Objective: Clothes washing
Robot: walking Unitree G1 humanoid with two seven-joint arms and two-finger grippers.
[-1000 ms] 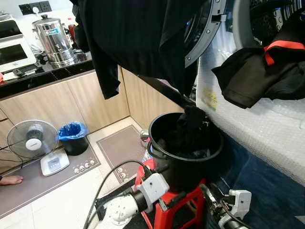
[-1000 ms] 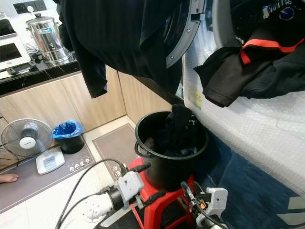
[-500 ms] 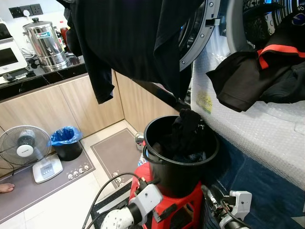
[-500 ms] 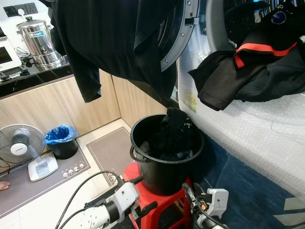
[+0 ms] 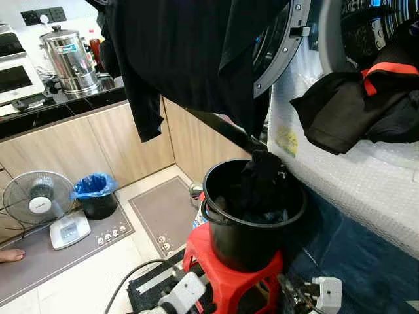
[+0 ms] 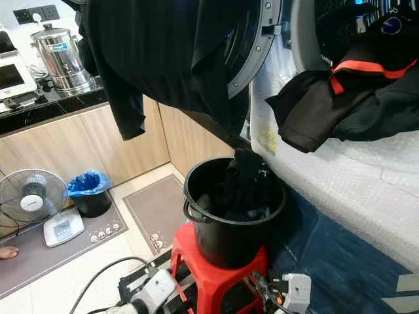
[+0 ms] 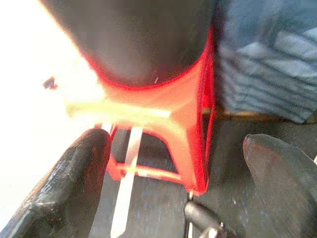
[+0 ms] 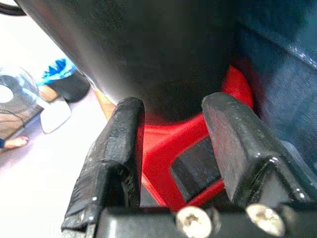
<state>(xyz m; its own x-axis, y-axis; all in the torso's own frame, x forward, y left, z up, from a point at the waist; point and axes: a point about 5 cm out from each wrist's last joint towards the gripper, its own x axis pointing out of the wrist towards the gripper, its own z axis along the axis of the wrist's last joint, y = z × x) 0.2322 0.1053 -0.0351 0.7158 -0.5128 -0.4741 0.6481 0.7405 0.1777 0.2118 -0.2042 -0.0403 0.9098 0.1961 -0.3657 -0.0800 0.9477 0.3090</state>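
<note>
Roughly midway, I judge: dark clothes (image 5: 258,190) sit in the black bucket (image 5: 252,229) on the red stool (image 5: 229,278), a black garment (image 5: 190,59) hangs over the washer door (image 5: 278,46), and another (image 5: 360,104) spills from the drum mouth, so loading is unfinished. Low beside the stool, the left hand (image 7: 173,173) gapes wide and empty; the right hand (image 8: 171,144) is also parted, gripping nothing. The drum's inside is cut off.

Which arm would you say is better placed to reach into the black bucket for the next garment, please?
Probably the right. The right gripper, open, sits close under the black plastic bucket on the red plastic stool; the left gripper is open and farther back.
</note>
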